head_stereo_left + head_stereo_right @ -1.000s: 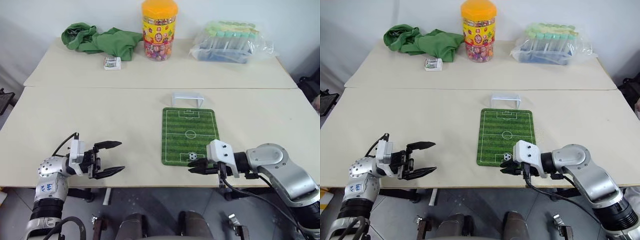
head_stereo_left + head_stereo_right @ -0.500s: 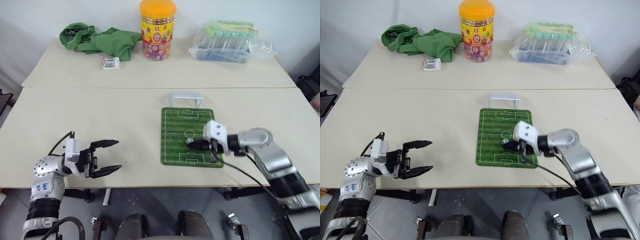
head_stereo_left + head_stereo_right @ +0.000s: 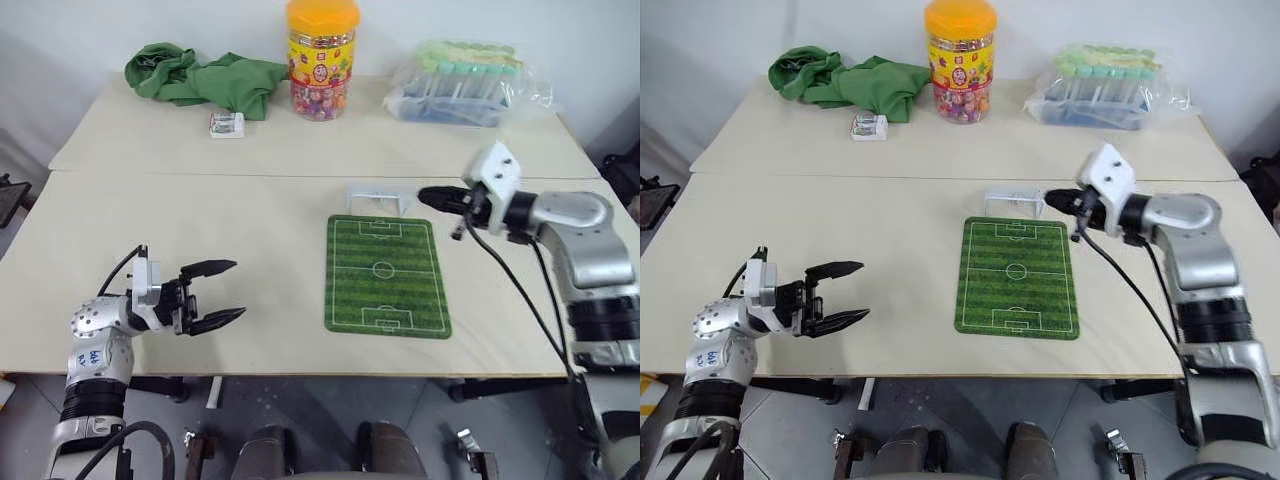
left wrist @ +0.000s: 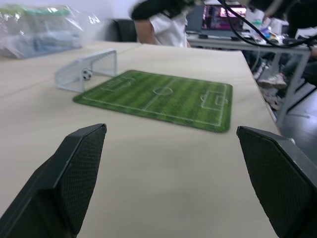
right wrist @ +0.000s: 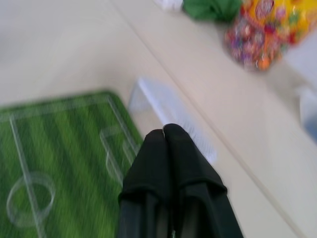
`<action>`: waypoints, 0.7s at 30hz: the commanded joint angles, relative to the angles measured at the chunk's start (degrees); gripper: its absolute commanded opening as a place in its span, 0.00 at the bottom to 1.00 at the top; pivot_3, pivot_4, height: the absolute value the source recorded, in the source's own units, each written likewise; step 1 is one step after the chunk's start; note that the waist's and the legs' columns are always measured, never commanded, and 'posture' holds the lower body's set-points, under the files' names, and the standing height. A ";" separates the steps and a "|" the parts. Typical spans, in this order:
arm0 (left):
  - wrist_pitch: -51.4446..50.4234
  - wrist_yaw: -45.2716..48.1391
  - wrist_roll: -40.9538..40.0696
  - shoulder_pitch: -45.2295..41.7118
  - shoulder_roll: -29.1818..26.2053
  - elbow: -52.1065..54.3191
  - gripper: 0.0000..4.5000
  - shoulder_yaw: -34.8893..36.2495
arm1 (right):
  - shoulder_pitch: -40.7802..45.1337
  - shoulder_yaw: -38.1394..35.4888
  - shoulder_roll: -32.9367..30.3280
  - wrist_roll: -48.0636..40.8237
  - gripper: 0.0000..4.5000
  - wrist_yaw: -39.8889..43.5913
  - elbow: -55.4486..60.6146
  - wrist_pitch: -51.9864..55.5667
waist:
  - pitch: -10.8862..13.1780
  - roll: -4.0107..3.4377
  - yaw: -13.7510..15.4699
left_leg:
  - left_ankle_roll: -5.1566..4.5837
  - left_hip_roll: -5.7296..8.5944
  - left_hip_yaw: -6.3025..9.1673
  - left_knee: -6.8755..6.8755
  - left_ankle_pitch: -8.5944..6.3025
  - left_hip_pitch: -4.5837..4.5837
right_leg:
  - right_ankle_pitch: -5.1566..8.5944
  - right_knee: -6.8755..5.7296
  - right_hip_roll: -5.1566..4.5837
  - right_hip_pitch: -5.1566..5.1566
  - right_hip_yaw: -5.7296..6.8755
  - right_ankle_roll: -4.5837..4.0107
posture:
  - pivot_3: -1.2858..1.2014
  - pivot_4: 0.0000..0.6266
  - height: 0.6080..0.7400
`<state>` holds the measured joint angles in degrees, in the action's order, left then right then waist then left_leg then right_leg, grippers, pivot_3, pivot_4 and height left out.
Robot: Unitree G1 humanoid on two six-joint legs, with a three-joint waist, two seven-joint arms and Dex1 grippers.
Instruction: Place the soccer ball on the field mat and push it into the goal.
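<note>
beside the goal (image 3: 376, 197), right claw (image 3: 427, 195) raised, fingers pressed together; left claw (image 3: 222, 292) wide, hovering

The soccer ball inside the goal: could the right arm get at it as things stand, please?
Probably yes. The right gripper hovers just beside the goal, where the soccer ball rests, and nothing stands between them.

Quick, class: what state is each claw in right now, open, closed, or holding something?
Left claw: open, holding nothing, above the table.
Right claw: fingers pressed together, holding nothing, beside the goal.
</note>
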<state>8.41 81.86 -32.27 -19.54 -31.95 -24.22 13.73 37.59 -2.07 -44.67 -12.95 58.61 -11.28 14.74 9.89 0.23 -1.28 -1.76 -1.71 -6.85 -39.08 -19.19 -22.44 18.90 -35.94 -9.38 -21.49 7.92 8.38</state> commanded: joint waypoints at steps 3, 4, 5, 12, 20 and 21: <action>-4.48 -3.96 -0.04 0.05 -3.07 1.26 1.00 2.38 | -10.59 -7.51 -6.68 -5.58 0.44 8.12 2.57 -0.94 | 0.01 0.01 -0.15 | -0.01 0.04 -0.03 0.02 0.00 0.01 | 0.00 0.04 0.01 0.00 0.00 0.00 | 0.52 0.24 1.00; -4.85 -5.49 0.14 -0.21 -3.30 1.05 1.00 2.85 | -12.21 -8.99 -7.20 -7.05 0.53 9.16 2.40 -0.48 | 0.01 0.01 -0.22 | 0.00 0.05 -0.04 0.02 0.00 0.01 | 0.00 0.03 0.02 0.00 0.00 0.00 | 0.52 0.24 1.00; -5.00 -6.12 0.19 -0.34 -3.55 1.11 1.00 3.03 | -13.41 -10.32 -7.52 -8.80 0.60 10.47 2.39 0.31 | 0.01 0.01 -0.37 | 0.00 0.05 -0.08 0.02 0.00 0.03 | 0.00 0.03 0.02 0.00 -0.01 0.00 | 0.52 0.24 1.00; -7.32 -6.56 -0.75 -0.24 -6.17 2.03 1.00 4.18 | -21.04 -15.29 -10.09 -12.57 1.00 18.75 -2.83 -2.54 | 0.01 0.01 -0.26 | 0.01 -0.03 -0.22 -0.04 0.01 0.13 | 0.00 0.00 0.03 0.04 -0.15 0.01 | 0.52 0.24 1.00; -10.15 -7.00 -1.74 4.32 -8.64 5.49 1.00 7.38 | -24.59 -17.32 -10.26 -11.95 1.00 22.75 -11.04 -11.27 | 0.01 0.01 -0.28 | 0.01 -0.05 -0.21 -0.03 0.01 0.14 | 0.00 0.01 0.03 0.04 -0.15 0.01 | 0.52 0.24 1.00; -10.42 -6.87 -1.76 4.63 -8.77 5.49 1.00 7.71 | -24.68 -17.49 -10.06 -12.05 1.00 22.57 -11.99 -11.56 | 0.01 0.01 -0.28 | 0.01 -0.06 -0.22 -0.03 0.01 0.14 | 0.00 0.01 0.02 0.04 -0.16 0.01 | 0.52 0.24 1.00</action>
<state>-1.86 75.06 -32.43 -15.18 -39.44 -20.84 19.77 12.69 -16.97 -53.55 -24.06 80.64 -22.79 4.38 9.91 0.24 -1.55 -1.75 -1.76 -7.08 -39.12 -19.18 -22.30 18.89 -35.93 -9.36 -21.44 7.73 8.39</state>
